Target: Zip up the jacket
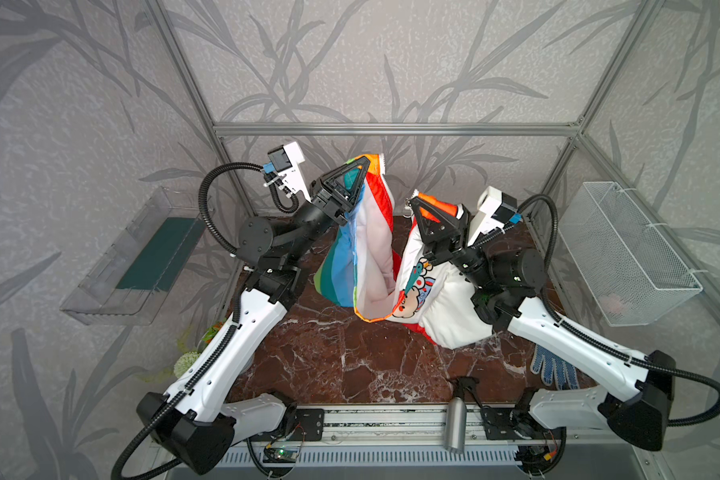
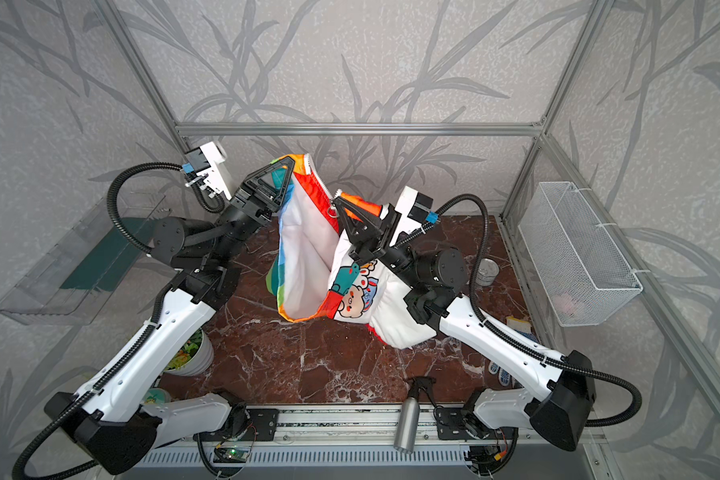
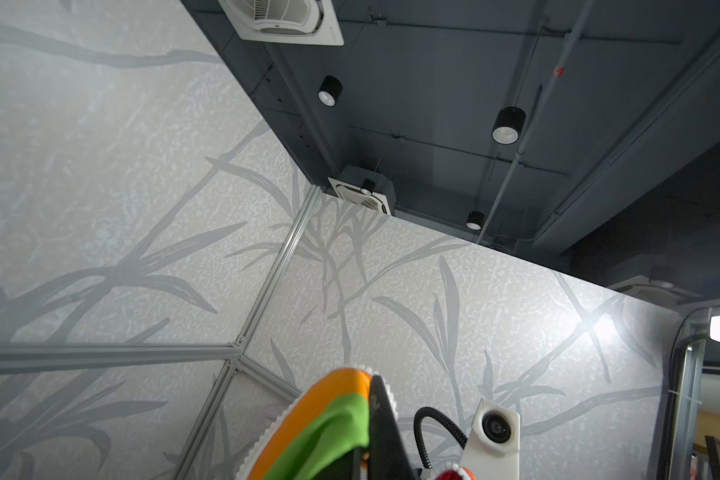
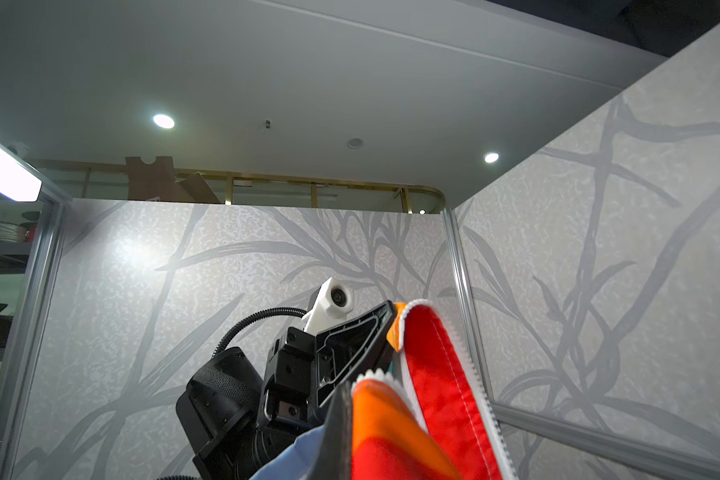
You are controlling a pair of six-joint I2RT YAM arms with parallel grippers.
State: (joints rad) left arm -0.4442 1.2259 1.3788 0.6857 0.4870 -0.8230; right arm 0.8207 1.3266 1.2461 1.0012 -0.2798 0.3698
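Nearest me, on the front rail, a silver metal bottle (image 1: pixel 456 424) lies on its side. Just beyond it is the brown marble table top (image 1: pixel 350 361), with a blue dotted work glove (image 1: pixel 551 368) at its right edge and a white plant pot (image 2: pixel 192 353) at its left edge, partly under the left arm.

The jacket (image 1: pixel 375 249) is held up above the middle of the table, unzipped, with its white lining showing. The two front edges stand apart at the top and meet at the bottom hem. The left gripper (image 1: pixel 364 162) is clamped tight on the top corner of the rainbow-striped panel. In the left wrist view, orange and green cloth sits against one black finger (image 3: pixel 381 415). The right gripper (image 1: pixel 412 201) is pinched shut on the orange-red top edge of the cartoon-animal panel, and a small metal ring (image 2: pixel 332 212) hangs just below its tip. The white body of the jacket sags under the right arm toward the table; I cannot tell whether it touches.

Farther back, a white wire basket (image 1: pixel 624 253) hangs on the right wall. A clear plastic tray (image 1: pixel 142 257) hangs on the left wall.
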